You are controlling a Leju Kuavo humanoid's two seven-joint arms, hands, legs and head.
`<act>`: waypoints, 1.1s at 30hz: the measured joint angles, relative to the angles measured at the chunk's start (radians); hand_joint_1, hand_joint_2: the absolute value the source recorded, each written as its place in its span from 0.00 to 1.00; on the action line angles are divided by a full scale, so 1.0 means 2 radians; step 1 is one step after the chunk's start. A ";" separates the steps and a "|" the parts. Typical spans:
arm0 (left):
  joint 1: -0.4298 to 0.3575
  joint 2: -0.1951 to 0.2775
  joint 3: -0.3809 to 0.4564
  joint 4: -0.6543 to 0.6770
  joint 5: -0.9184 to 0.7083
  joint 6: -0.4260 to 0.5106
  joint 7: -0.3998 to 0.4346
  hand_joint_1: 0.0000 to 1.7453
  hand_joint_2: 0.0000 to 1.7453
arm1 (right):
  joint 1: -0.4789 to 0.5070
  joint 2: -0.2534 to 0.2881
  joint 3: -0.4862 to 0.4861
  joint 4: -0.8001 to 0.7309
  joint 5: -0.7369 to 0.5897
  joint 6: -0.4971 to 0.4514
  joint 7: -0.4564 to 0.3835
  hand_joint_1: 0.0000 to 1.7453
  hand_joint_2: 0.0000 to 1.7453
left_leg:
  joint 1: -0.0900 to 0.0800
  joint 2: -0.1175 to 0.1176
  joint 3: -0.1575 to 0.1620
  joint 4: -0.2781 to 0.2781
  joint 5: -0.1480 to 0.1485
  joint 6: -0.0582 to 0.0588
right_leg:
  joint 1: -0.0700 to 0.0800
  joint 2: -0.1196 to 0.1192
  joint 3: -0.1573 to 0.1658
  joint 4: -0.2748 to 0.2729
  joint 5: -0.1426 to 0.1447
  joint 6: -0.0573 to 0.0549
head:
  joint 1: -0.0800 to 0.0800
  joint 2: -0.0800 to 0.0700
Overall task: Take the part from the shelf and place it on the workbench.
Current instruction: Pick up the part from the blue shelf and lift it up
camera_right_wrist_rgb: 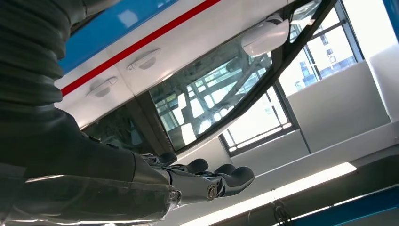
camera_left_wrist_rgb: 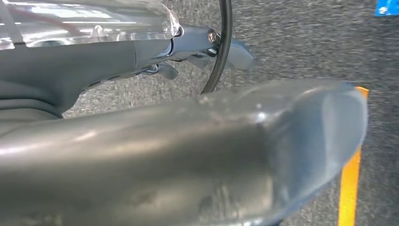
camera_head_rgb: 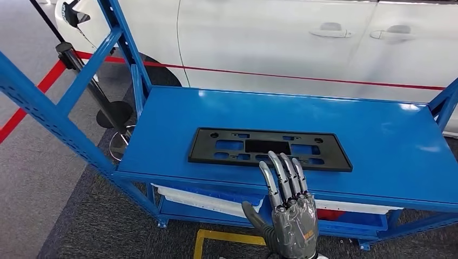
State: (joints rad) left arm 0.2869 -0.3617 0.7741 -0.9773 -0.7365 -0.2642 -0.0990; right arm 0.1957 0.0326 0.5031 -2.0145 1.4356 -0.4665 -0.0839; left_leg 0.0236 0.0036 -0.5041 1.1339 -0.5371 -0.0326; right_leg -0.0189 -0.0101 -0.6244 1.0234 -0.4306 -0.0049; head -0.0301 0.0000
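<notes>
- Head view: you see the black part (camera_head_rgb: 269, 149) lying flat near the middle of the blue shelf (camera_head_rgb: 378, 135), with the white car (camera_head_rgb: 302, 38) behind the shelf. Your right hand (camera_head_rgb: 289, 210) is raised at the shelf's front edge, fingers straight and spread, holding nothing, fingertips overlapping the part's near edge
- Left wrist view: your left hand (camera_left_wrist_rgb: 188, 160) hangs over grey floor (camera_left_wrist_rgb: 301, 42) beside a yellow line (camera_left_wrist_rgb: 349, 188); you cannot tell its state
- Right wrist view: your right hand's fingers (camera_right_wrist_rgb: 226, 176) are extended and empty, the car beyond them

No legible text, labels, brands or numbers in any view. Small orange mark on the back of the right hand (camera_head_rgb: 294, 224), too small to read. Blue patch on the floor (camera_left_wrist_rgb: 387, 7) in the left wrist view, blurred
</notes>
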 joint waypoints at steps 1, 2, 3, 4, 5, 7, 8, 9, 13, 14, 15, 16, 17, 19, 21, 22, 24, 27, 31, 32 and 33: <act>-0.001 0.000 0.000 0.000 0.000 0.000 0.000 0.00 0.00 | 0.000 0.000 0.000 0.000 0.000 0.000 0.000 0.00 1.00 | 0.000 -0.002 0.021 -0.033 -0.003 0.002 | 0.000 0.000 -0.004 0.003 0.003 0.003 | -0.001 0.000; -0.001 0.000 0.000 0.000 0.000 0.001 0.000 0.00 0.00 | 0.000 0.000 0.000 0.000 0.000 0.000 0.000 0.00 1.00 | -0.001 -0.003 0.035 -0.056 -0.010 0.005 | 0.001 0.000 -0.006 0.005 0.007 0.007 | -0.001 0.000; -0.001 0.000 0.000 0.000 0.000 0.001 0.000 0.00 0.00 | 0.000 0.000 0.000 0.000 0.001 0.000 -0.001 0.00 1.00 | -0.003 -0.004 0.040 -0.067 -0.014 0.009 | 0.001 0.000 -0.006 0.004 0.011 0.010 | -0.002 0.000; -0.001 0.000 0.000 0.000 0.000 0.001 0.000 0.00 0.00 | 0.000 0.000 0.000 0.000 0.001 0.000 -0.001 0.00 1.00 | -0.004 -0.004 0.037 -0.069 -0.012 0.015 | 0.001 0.000 -0.006 0.003 0.016 0.013 | -0.001 0.000; -0.001 0.000 0.000 0.000 0.000 0.001 0.000 0.00 0.00 | 0.000 0.000 0.000 0.000 0.001 0.000 -0.001 0.00 1.00 | -0.004 -0.003 0.033 -0.069 -0.007 0.020 | 0.000 0.000 -0.008 0.003 0.016 0.016 | -0.001 0.000; -0.001 0.000 0.000 0.000 -0.001 0.000 0.001 0.00 0.00 | 0.001 0.000 -0.001 0.000 0.001 0.001 -0.001 0.00 1.00 | -0.004 0.001 0.020 -0.070 0.005 0.031 | -0.001 0.002 -0.018 0.023 -0.015 0.020 | 0.000 0.000; -0.002 0.000 0.000 0.000 -0.001 0.000 0.001 0.00 0.00 | 0.001 0.000 -0.001 0.000 0.002 0.001 -0.001 0.00 1.00 | -0.005 0.002 0.012 -0.070 0.011 0.035 | -0.002 0.003 -0.026 0.047 -0.042 0.020 | 0.001 0.000; -0.002 0.000 0.001 0.000 -0.001 0.000 0.002 0.00 0.00 | 0.001 0.000 -0.001 0.000 0.003 0.002 -0.001 0.00 1.00 | -0.006 0.003 0.004 -0.070 0.016 0.037 | -0.001 0.003 -0.033 0.078 -0.068 0.020 | 0.003 0.000; -0.004 0.000 0.003 0.001 -0.027 0.007 0.004 0.00 0.00 | -0.009 0.000 0.000 0.010 0.031 0.022 0.011 0.00 1.00 | -0.014 0.004 -0.025 -0.069 0.036 0.040 | 0.001 0.003 -0.027 0.142 -0.051 0.016 | 0.004 0.000; -0.006 0.000 0.008 0.001 -0.051 0.003 -0.002 0.00 0.00 | -0.021 0.000 0.003 0.022 0.044 0.029 0.023 0.00 1.00 | -0.016 0.005 -0.029 -0.068 0.041 0.039 | 0.004 0.003 -0.007 0.120 -0.035 0.011 | 0.004 0.000; -0.011 0.000 0.016 0.001 -0.080 -0.004 -0.013 0.00 0.00 | -0.037 0.000 0.008 0.039 0.053 0.035 0.038 0.00 1.00 | -0.017 0.005 -0.033 -0.068 0.045 0.038 | 0.007 0.004 0.021 0.085 -0.029 0.004 | 0.004 0.000; -0.017 0.000 0.027 0.002 -0.111 -0.012 -0.027 0.00 0.00 | -0.058 0.000 0.015 0.058 0.059 0.040 0.057 0.00 1.00 | -0.018 0.005 -0.036 -0.068 0.049 0.037 | 0.010 0.004 0.049 0.045 -0.032 -0.002 | 0.004 0.000; -0.024 0.001 0.040 0.003 -0.140 -0.020 -0.042 0.00 0.00 | -0.080 0.000 0.023 0.078 0.061 0.046 0.076 0.00 1.00 | -0.019 0.005 -0.038 -0.067 0.052 0.035 | 0.012 0.004 0.070 0.011 -0.040 -0.006 | 0.004 0.000; -0.038 0.002 0.071 0.006 -0.191 -0.030 -0.069 0.00 0.00 | -0.120 0.000 0.038 0.121 0.061 0.055 0.103 0.00 1.00 | -0.018 0.006 -0.042 -0.068 0.060 0.029 | 0.014 0.003 0.085 -0.023 -0.051 -0.010 | 0.004 0.000; -0.051 0.003 0.105 0.010 -0.229 -0.038 -0.088 0.00 0.00 | -0.146 0.003 0.045 0.162 0.062 0.059 0.105 0.00 1.00 | -0.019 0.006 -0.045 -0.071 0.059 0.031 | 0.014 0.003 0.084 -0.033 -0.050 -0.004 | 0.005 0.000; -0.056 0.004 0.120 0.013 -0.241 -0.041 -0.096 0.00 0.00 | -0.153 0.006 0.045 0.179 0.062 0.059 0.098 0.00 1.00 | -0.019 0.005 -0.046 -0.074 0.060 0.034 | 0.014 0.003 0.082 -0.036 -0.047 -0.003 | 0.005 0.000; -0.063 0.005 0.149 0.019 -0.254 -0.046 -0.109 0.00 0.00 | -0.156 0.014 0.043 0.204 0.062 0.058 0.078 0.00 1.00 | -0.019 0.004 -0.048 -0.077 0.066 0.034 | 0.014 0.002 0.080 -0.036 -0.044 -0.003 | 0.004 0.000; -0.072 0.005 0.183 0.027 -0.258 -0.045 -0.118 0.00 0.00 | -0.152 0.022 0.040 0.223 0.062 0.058 0.062 0.00 1.00 | -0.017 0.003 -0.049 -0.077 0.077 0.029 | 0.016 0.001 0.076 -0.032 -0.041 -0.008 | 0.004 0.000; -0.082 0.005 0.217 0.034 -0.244 -0.051 -0.113 0.00 0.00 | -0.145 0.023 0.036 0.237 0.062 0.055 0.060 0.00 1.00 | -0.017 0.003 -0.050 -0.077 0.080 0.028 | 0.016 0.000 0.074 -0.029 -0.040 -0.009 | 0.004 0.000; -0.084 0.005 0.223 0.035 -0.241 -0.053 -0.113 0.00 0.00 | -0.143 0.023 0.036 0.239 0.062 0.055 0.060 0.00 1.00 | -0.017 0.003 -0.050 -0.077 0.080 0.027 | 0.015 0.001 0.074 -0.030 -0.040 -0.009 | 0.004 0.000; -0.086 0.005 0.228 0.036 -0.240 -0.054 -0.114 0.00 0.00 | -0.142 0.023 0.036 0.242 0.062 0.054 0.060 0.00 1.00 | -0.017 0.003 -0.050 -0.080 0.079 0.029 | 0.015 0.000 0.075 -0.028 -0.037 -0.008 | 0.004 0.000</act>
State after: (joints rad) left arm 0.1153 -0.3515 1.2311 -0.9063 -1.2165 -0.3730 -0.3262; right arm -0.0887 0.0793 0.5742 -1.5314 1.5587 -0.3585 0.0370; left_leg -0.0112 0.0088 -0.6050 0.9744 -0.3800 0.0256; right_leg 0.0110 -0.0098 -0.4743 0.9665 -0.5050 -0.0211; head -0.0220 0.0000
